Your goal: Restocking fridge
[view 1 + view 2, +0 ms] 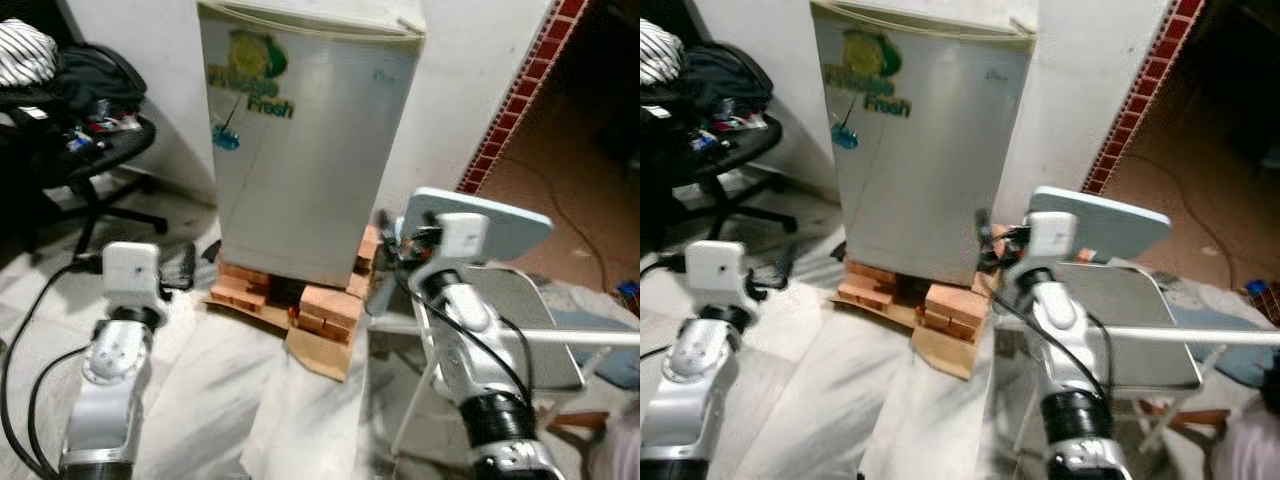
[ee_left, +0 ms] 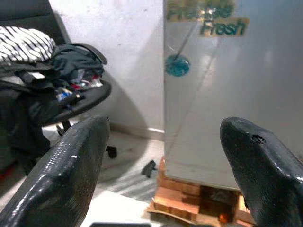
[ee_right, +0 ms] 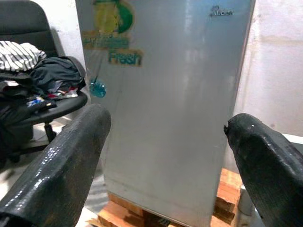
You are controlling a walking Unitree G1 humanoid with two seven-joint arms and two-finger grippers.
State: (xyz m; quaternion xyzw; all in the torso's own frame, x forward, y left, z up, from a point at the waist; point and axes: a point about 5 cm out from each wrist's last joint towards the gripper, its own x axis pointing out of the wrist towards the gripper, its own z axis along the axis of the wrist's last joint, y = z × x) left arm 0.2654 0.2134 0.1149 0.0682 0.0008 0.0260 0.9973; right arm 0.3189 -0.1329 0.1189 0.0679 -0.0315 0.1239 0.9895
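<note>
Pale marble flooring is carrying a small silver-grey metal fridge [image 1: 305, 140] on red bricks [image 1: 300, 300], its door shut. Both the left gripper [image 2: 163, 165] and right gripper [image 3: 165, 156] are hanging spread and empty. That smooth, slippery door probably wants pulling at its edge.

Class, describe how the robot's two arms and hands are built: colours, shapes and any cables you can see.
Both arms are silver metal in rounded segments. Each wrist carries a white boxy camera block. Thin black cables loop along the left arm and the right arm, which also has a black ribbed collar. The left hand and right hand each have two thick, glossy black fingers with rounded tips.
</note>
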